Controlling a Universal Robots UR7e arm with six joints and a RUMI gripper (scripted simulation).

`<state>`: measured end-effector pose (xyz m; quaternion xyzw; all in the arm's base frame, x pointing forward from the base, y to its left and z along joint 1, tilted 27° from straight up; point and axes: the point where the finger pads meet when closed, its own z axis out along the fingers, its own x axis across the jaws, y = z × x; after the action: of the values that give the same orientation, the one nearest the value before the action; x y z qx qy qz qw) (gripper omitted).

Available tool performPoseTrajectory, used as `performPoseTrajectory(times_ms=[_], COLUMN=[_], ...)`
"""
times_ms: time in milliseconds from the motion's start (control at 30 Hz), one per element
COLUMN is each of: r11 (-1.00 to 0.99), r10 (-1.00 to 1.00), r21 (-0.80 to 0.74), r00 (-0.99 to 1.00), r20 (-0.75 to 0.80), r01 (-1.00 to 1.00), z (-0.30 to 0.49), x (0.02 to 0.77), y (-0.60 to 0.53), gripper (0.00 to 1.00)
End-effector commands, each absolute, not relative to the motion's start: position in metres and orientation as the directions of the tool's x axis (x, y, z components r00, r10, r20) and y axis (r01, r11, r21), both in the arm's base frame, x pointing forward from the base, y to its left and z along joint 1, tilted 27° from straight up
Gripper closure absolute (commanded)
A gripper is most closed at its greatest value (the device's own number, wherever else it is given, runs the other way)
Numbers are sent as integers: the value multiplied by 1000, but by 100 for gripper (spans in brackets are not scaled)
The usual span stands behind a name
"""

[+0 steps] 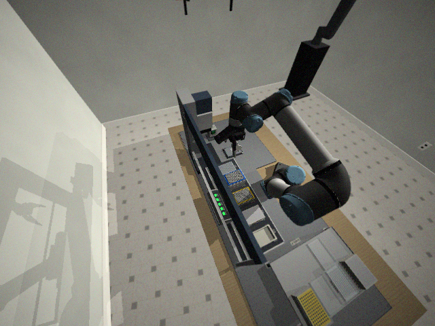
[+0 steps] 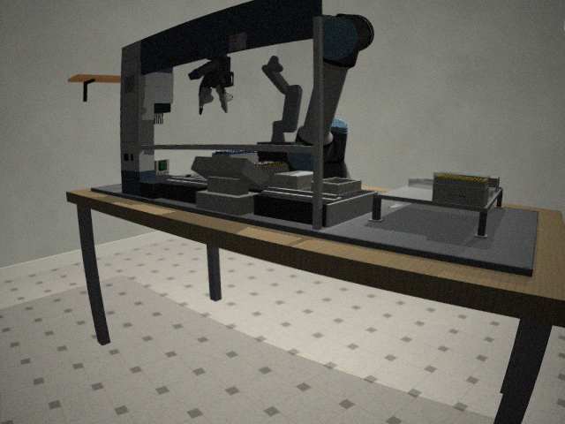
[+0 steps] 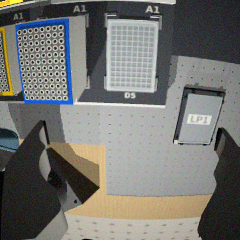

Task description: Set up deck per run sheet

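My gripper (image 1: 234,146) hangs open and empty, high above the grey base between the deck and the lid park; it also shows in the exterior view (image 2: 213,101) and in the wrist view (image 3: 130,131). Below it, the clear sample plate (image 3: 132,54) sits on D5 with its wells showing. The blue-framed tip rack (image 3: 44,60) stands uncovered on D4, the yellow-framed rack (image 1: 242,195) on D3. A pale sealed block (image 1: 253,214) is on D2 and an open reservoir (image 1: 265,235) on D1. The lid park LP1 (image 3: 200,117) shows a grey rectangle with its label; I cannot tell whether a lid lies in it.
The dark gantry frame (image 1: 211,157) runs along the far side of the deck. The shelf unit (image 1: 326,269) stands at the near end with a yellow rack (image 1: 313,307), a dark-edged rack (image 1: 347,277) and flat pale covers. A small green-lit unit (image 1: 212,132) sits past LP1.
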<state>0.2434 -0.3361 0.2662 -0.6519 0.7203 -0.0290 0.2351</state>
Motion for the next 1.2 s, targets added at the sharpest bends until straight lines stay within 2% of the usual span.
performPoseTrajectory(times_ms=[0,1167], r11=[149,149], r10=[-953,-953], r21=[-347,-347], r00=[-41,-41], r20=[-300,-300], r01=[-926,-926], z=[269,239], x=[250,262], y=[-338,-329], gripper=[18,18])
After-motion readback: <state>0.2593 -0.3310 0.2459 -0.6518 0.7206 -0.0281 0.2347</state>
